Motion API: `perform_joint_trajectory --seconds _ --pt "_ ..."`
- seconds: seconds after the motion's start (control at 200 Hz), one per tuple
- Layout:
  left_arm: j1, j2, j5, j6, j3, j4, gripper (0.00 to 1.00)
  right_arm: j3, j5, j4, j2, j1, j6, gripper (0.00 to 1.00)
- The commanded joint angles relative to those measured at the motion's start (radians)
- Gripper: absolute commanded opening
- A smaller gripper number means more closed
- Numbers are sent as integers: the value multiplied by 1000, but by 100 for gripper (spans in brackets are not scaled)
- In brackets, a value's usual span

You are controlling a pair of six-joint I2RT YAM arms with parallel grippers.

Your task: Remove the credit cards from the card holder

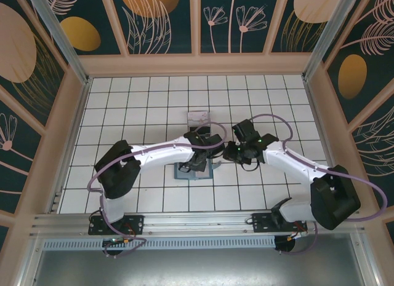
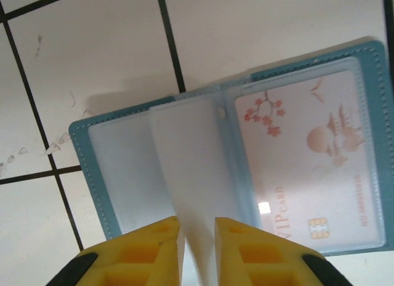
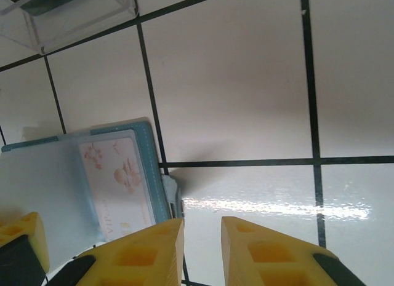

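Card holder [image 2: 123, 169] open on tile; left gripper [image 2: 197, 227] straddles its clear sleeve leaf [image 2: 191, 150]; pink VIP card [image 2: 308, 169] still pocketed in holder; right gripper [image 3: 202, 237] empty, slightly parted, just beside holder. Step, likely: exposing card; next needs grip on card edge, slide out

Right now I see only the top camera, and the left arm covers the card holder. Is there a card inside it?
Observer: Yes. On the left wrist camera, a pale pink card lies in a clear pocket of the open card holder.
Operator: Where is the left gripper on it?
Observer: The left gripper straddles a clear middle sleeve that stands up from the holder. I cannot tell if the sleeve is pinched.
Operator: And the right gripper?
Observer: The right gripper is over bare tile beside the holder. Its jaws are slightly apart, with nothing between them.
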Motion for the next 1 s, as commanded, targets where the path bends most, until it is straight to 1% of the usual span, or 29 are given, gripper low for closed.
perform_joint_trajectory --seconds 0.0,0.095,0.22,0.355,0.41,0.605,0.741,0.801,0.996 --pt "3 -48 -18 -3 -20 11 19 42 24 6 23 20 23 24" --pt "3 -62 11 -3 -36 50 18 56 29 4 39 34 28 24" --pt "6 -65 13 -6 -66 64 18 71 31 -1 54 49 31 24" --pt "17 -69 11 -7 -130 64 21 89 35 -7 70 61 31 24" --pt "22 -75 16 -6 -160 107 21 95 36 -8 77 65 31 24" --pt "46 -98 105 5 -278 221 24 102 41 -9 94 78 38 24" --pt "62 -77 181 29 -331 297 25 103 41 -5 101 85 44 24" --pt "61 -68 179 34 -330 291 26 106 43 -6 103 88 45 24" --pt "65 -98 109 38 -279 216 27 108 46 -8 104 91 45 24"
